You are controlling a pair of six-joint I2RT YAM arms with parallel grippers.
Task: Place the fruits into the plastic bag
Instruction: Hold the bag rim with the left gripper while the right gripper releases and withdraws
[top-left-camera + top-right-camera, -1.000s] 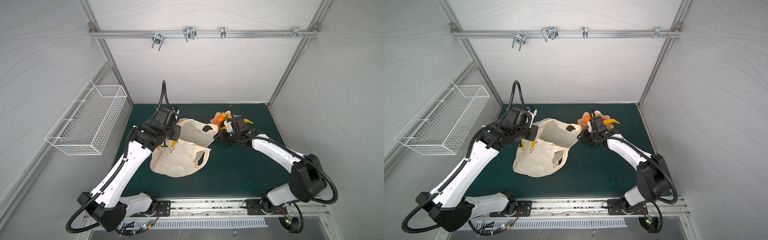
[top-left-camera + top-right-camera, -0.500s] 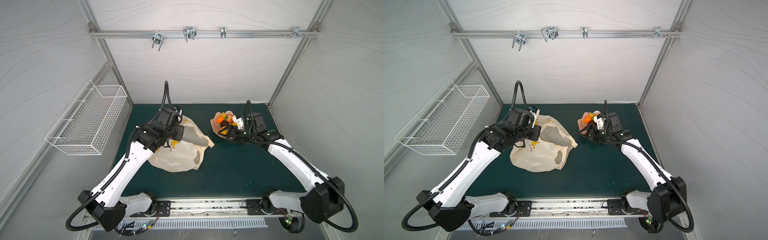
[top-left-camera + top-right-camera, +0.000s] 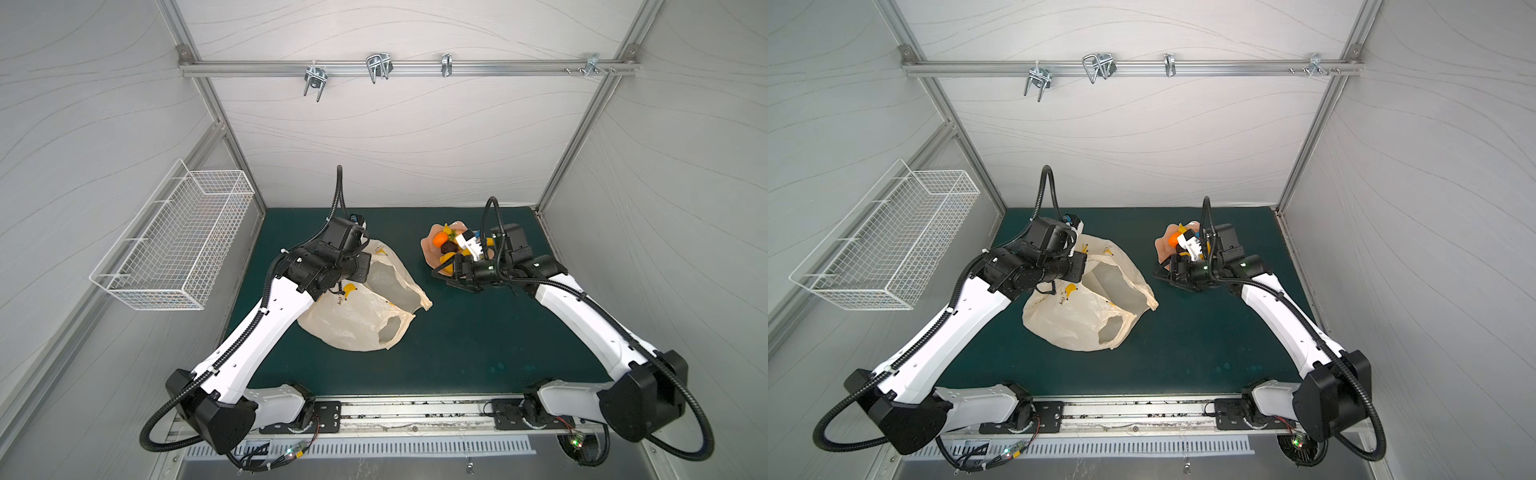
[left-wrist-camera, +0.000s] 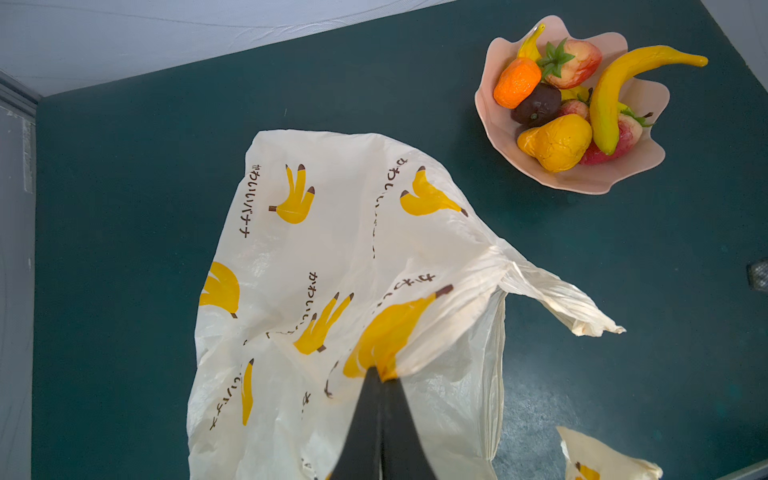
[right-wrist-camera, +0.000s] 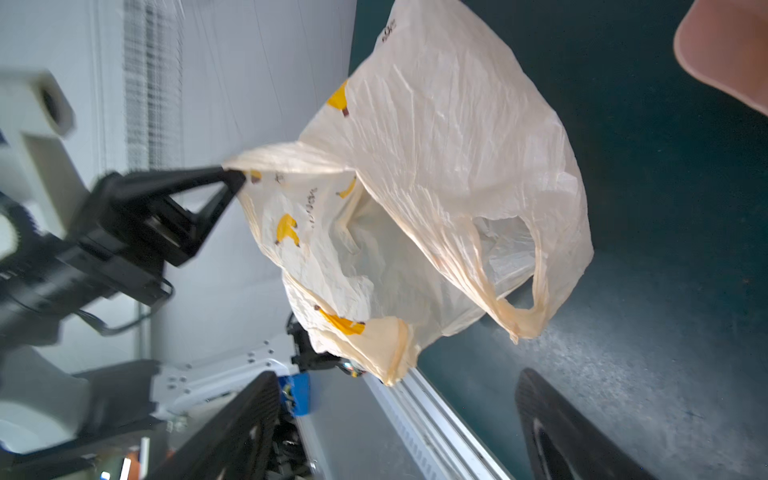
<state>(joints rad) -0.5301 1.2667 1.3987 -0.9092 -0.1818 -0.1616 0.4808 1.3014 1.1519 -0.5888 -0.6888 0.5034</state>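
Note:
The cream plastic bag with printed bananas lies slumped on the green mat, its mouth facing right and one handle loop hanging free. My left gripper is shut on the bag's upper edge and holds it lifted. The fruits sit in a pink scalloped dish: a banana, an orange, a lemon, a dark brown piece and red strawberries. My right gripper hangs open and empty just in front of the dish, apart from the bag.
A white wire basket hangs on the left wall. A metal bar with hooks crosses the back wall. Bare green mat stretches in front of the bag and dish, to the aluminium rail.
My right gripper has let go of the bag's handle, opened wide and drawn back to the right, near the dish. The bag's right side has sagged. The left gripper keeps its hold.

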